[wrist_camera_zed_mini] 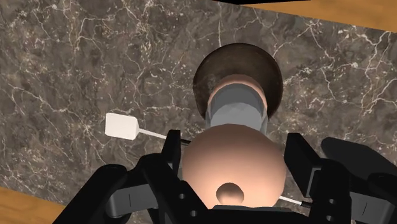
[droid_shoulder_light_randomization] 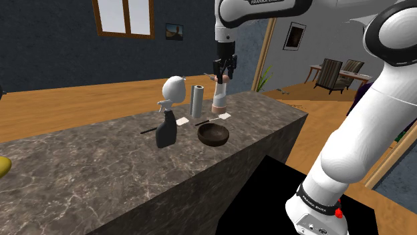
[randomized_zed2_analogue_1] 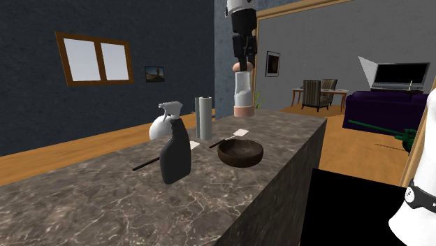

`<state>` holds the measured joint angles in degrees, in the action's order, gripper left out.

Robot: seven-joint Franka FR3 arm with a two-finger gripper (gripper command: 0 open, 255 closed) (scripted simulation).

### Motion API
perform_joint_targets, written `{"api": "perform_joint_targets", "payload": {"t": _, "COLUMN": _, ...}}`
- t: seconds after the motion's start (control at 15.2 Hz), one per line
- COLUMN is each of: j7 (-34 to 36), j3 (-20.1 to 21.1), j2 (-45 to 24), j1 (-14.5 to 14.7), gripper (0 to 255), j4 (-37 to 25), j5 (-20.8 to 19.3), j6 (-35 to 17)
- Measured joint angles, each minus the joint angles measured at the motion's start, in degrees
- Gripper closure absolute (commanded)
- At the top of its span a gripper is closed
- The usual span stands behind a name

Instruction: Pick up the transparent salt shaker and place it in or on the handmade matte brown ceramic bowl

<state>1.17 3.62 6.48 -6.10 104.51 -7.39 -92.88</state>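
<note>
**Containers**
- The salt shaker (randomized_zed2_analogue_1: pixel 242 94) has a pale, see-through body with a tan cap and a tan base. It hangs upright in the air at upper centre of the second exterior view, clear of the counter (randomized_zed2_analogue_1: pixel 91 203).
- The gripper (randomized_zed2_analogue_1: pixel 242 63) comes down from the top edge, and its black fingers (wrist_camera_zed_mini: pixel 170 153) are clamped on the cap end, one on each side.
- In the wrist view the shaker (wrist_camera_zed_mini: pixel 232 172) sits between the fingers of the gripper (wrist_camera_zed_mini: pixel 235 153).
- The brown bowl (randomized_zed2_analogue_1: pixel 241 161) stands right of centre, directly below the shaker and apart from it. In the wrist view the bowl (wrist_camera_zed_mini: pixel 236 51) lies beyond the shaker's base. Its inside is dark.
- In the shoulder view the shaker (droid_shoulder_light_randomization: pixel 220 97) is at upper centre, held by the gripper (droid_shoulder_light_randomization: pixel 224 67). The bowl (droid_shoulder_light_randomization: pixel 214 141) is below it.
- A dark spray bottle (randomized_zed2_analogue_1: pixel 175 154) with a white head stands left of the bowl.
- A grey cylinder (randomized_zed2_analogue_1: pixel 203 117) stands upright behind the spray bottle.

**Surface**
- The counter (droid_shoulder_light_randomization: pixel 80 167) is dark veined stone. It runs from lower left towards centre right.
- A thin utensil with a flat white head (wrist_camera_zed_mini: pixel 121 126) lies on the counter beside the bowl.

**Room**
- The walls are dark blue-grey.
- A wood-framed window (randomized_zed2_analogue_1: pixel 94 59) is at upper left.
- The floor is wooden.
- Armchairs (randomized_zed2_analogue_1: pixel 314 92) stand at centre right.
- A purple sofa (randomized_zed2_analogue_1: pixel 377 108) stands at far right.
</note>
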Motion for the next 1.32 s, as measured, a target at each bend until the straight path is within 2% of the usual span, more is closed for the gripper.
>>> {"api": "perform_joint_targets", "payload": {"t": 1.32, "j7": 1.5, "j3": -0.3, "j2": -1.0, "j1": -0.2, "gripper": 255, "j4": 14.2, "j5": -0.5, "j6": -15.0}}
